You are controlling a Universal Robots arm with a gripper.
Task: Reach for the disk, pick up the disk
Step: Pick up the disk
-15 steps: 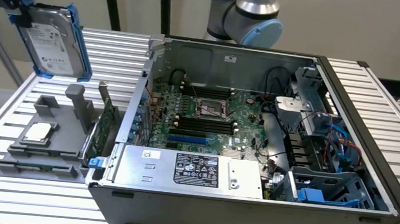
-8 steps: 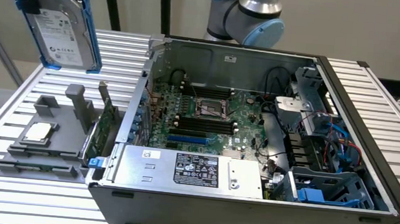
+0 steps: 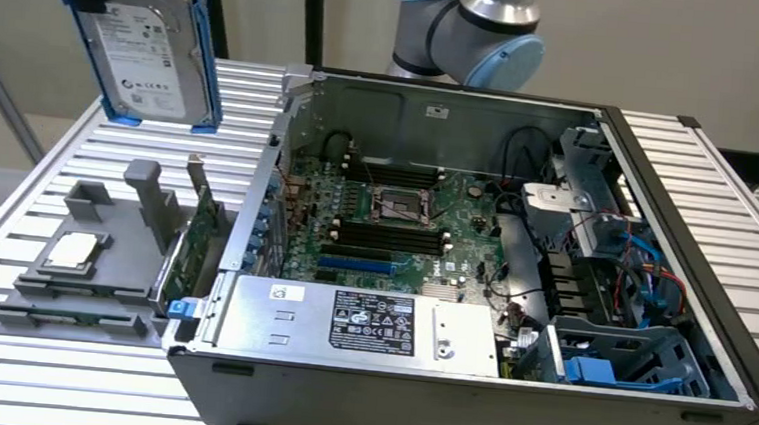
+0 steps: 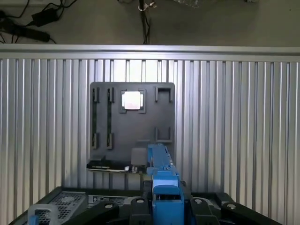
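My gripper (image 4: 166, 208) is clamped on the disk (image 3: 151, 41), with a black finger (image 4: 137, 206) pressed against each side of its blue frame (image 4: 161, 171). In the exterior view the disk hangs at the far upper left, lifted clear of the slatted metal table (image 3: 76, 151). It stands on end with a slight tilt, and its white printed label faces the camera. Nothing touches it but me. It is well apart from the open computer case (image 3: 473, 410), which fills the middle and the exterior view's right. Inside the case are the green motherboard (image 3: 393, 223) and a silver box with a black label (image 3: 345, 320) along the near wall. There is also an empty blue drive cage (image 3: 609, 364) in the near corner on the exterior view's right. Just beside the case, on the exterior view's left, a grey fixture tray (image 3: 81, 282) sits on the table. A small square silver chip (image 3: 72, 249) is seated in one of its pockets, and a green card (image 3: 197, 235) stands on edge between the tray and the case wall. In the wrist view the same tray (image 4: 131, 136) lies flat on the slats beyond the frame's edge, with the chip (image 4: 131, 100) bright in its recess. My arm's grey and pale-blue joints (image 3: 480, 29) rise behind the case's back wall.
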